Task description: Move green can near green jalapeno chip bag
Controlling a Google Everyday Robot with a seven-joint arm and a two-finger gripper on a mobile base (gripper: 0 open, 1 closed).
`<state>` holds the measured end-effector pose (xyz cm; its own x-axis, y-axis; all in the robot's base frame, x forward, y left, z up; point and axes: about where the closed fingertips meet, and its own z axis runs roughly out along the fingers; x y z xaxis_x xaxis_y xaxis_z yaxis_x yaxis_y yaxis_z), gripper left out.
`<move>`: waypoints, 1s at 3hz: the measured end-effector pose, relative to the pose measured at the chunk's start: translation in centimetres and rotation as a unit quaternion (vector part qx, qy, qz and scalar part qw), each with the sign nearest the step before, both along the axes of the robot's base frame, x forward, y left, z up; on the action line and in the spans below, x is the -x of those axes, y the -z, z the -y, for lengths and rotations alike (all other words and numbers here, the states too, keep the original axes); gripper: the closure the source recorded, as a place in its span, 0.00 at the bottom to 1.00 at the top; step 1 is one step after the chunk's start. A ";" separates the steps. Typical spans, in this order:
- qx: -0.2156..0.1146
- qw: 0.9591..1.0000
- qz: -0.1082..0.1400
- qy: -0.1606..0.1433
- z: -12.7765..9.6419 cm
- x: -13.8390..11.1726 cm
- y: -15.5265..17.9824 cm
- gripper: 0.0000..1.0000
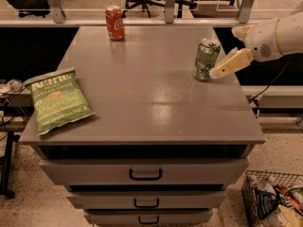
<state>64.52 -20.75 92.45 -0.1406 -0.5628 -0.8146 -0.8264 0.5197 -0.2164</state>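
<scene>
The green can stands upright near the right edge of the grey table. The green jalapeno chip bag lies flat at the table's front left corner, far from the can. My gripper comes in from the right at can height, just right of the can. Its fingers are spread apart and hold nothing. The lower pale finger points at the can's lower right side, its tip at or very near the can.
A red soda can stands at the table's far edge, left of centre. Drawers with handles are below the tabletop. A wire basket of packets sits on the floor at the lower right. Office chairs stand behind a rail.
</scene>
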 end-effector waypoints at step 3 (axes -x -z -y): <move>-0.105 0.993 0.030 -0.038 -3.1 -5.0 3.7 0.19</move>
